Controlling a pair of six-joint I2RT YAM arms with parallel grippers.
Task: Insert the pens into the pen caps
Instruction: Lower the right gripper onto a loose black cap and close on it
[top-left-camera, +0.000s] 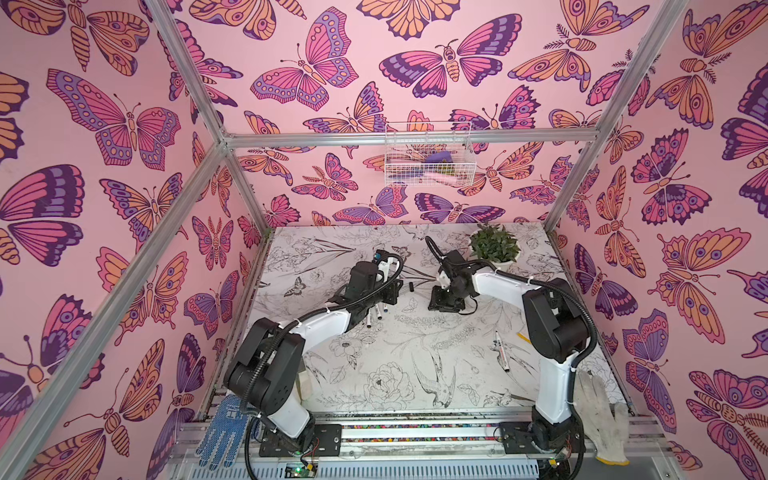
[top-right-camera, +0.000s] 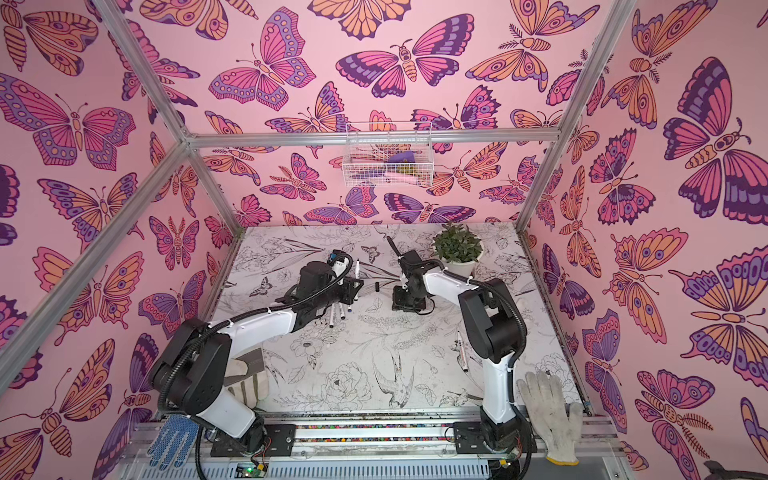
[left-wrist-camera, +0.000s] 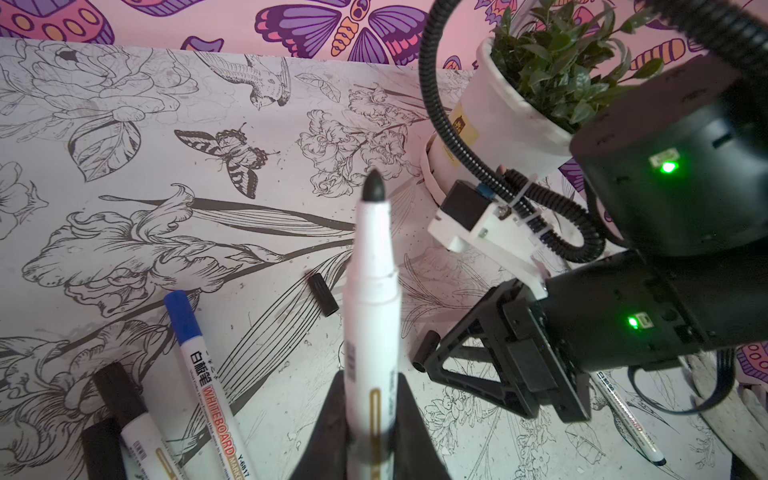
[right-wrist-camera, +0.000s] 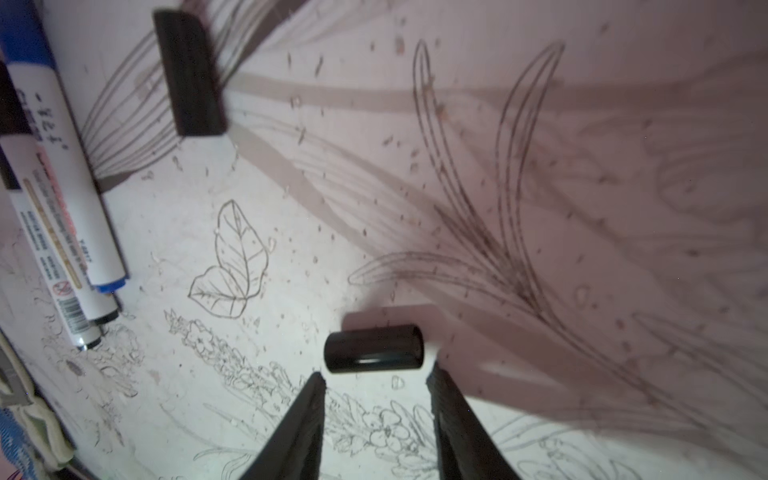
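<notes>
My left gripper (left-wrist-camera: 372, 415) is shut on a white pen (left-wrist-camera: 370, 299) with its dark bare tip pointing toward the back wall. It hovers at mid-table in a top view (top-left-camera: 392, 289). My right gripper (right-wrist-camera: 376, 376) stands open just above the table, with nothing between its fingers. A black pen cap (right-wrist-camera: 374, 348) lies crosswise right off its fingertips. A second black cap (right-wrist-camera: 189, 75) lies loose between the two grippers in both top views (top-left-camera: 411, 286). A blue-capped pen (left-wrist-camera: 199, 374) and a black-capped pen (left-wrist-camera: 124, 407) lie beside the left gripper.
Another pen (top-left-camera: 500, 349) lies alone near the right arm. A potted plant (top-left-camera: 494, 245) stands at the back right, close behind the right wrist. A blue glove (top-left-camera: 220, 428) and a white glove (top-left-camera: 598, 415) lie at the front rail. A wire basket (top-left-camera: 428, 153) hangs on the back wall.
</notes>
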